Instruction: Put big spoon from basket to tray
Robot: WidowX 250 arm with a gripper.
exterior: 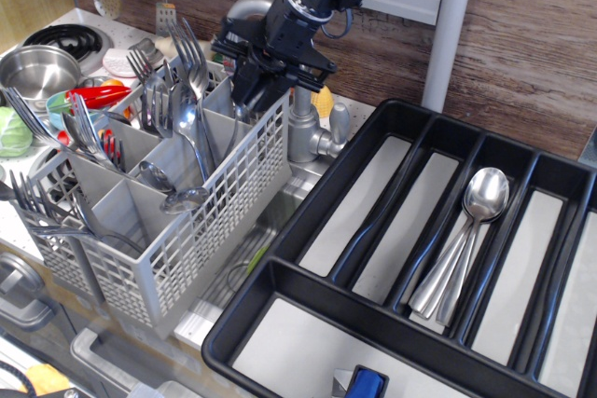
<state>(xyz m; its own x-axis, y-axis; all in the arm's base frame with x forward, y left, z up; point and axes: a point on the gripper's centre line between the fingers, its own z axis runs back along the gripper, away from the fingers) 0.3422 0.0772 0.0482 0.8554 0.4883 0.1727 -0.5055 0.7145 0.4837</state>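
My gripper [263,90] is lowered into the back right compartment of the light grey lattice basket [168,221]. Its dark fingers cover the spot where the big spoon's wide bowl stood, so the big spoon is hidden behind them. I cannot tell whether the jaws have closed on it. Other spoons [189,123] and forks [191,53] stand in the neighbouring compartments. The black tray [308,202] lies to the right with pale grey floors. Several big spoons [471,230] lie in one of its long compartments.
A steel faucet [312,132] stands just right of the basket, behind the tray's corner. A white post [448,25] rises behind the tray. A pot [37,67] and dishes sit at far left. A blue object [368,384] lies in the crosswise compartment.
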